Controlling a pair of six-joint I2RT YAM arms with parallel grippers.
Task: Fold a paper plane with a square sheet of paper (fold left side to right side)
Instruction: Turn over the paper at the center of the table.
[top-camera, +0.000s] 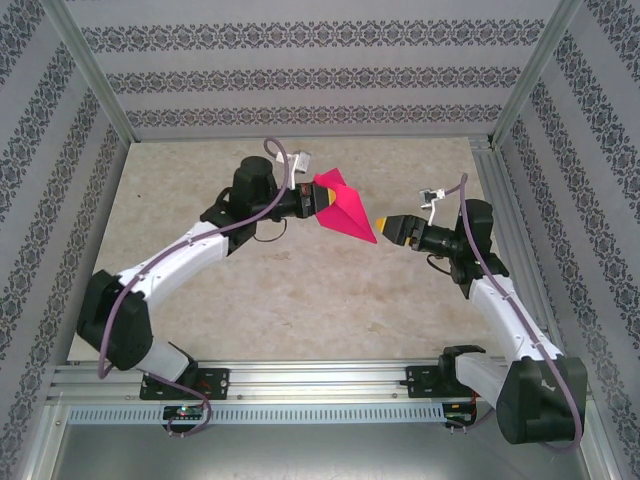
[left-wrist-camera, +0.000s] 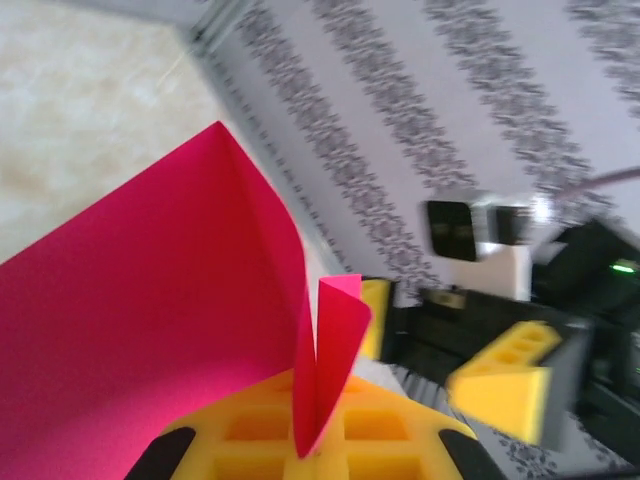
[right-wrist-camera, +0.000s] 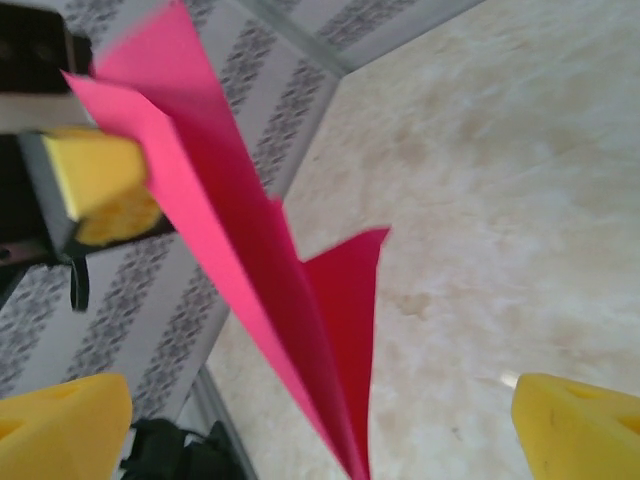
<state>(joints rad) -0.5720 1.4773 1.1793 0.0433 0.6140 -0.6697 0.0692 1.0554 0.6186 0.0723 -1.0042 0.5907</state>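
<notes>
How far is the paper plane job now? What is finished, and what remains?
Done: the paper plane is already a pointed dart with folded flaps. In hand: the left fingers are shut on its wide end and hold it off the table. The right fingers stand open beside its tip, gripping nothing. Left: probably only final shaping or setting it down.

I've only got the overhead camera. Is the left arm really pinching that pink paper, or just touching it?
Observer: Pinching. On the left wrist camera the paper runs down into the shut left fingers.
Operator: And the right side?
Observer: The right fingers stand wide open, with the paper's point between them, touching neither.
Operator: Is the paper flat?
Observer: No, its flaps splay apart from a sharp crease.
</notes>
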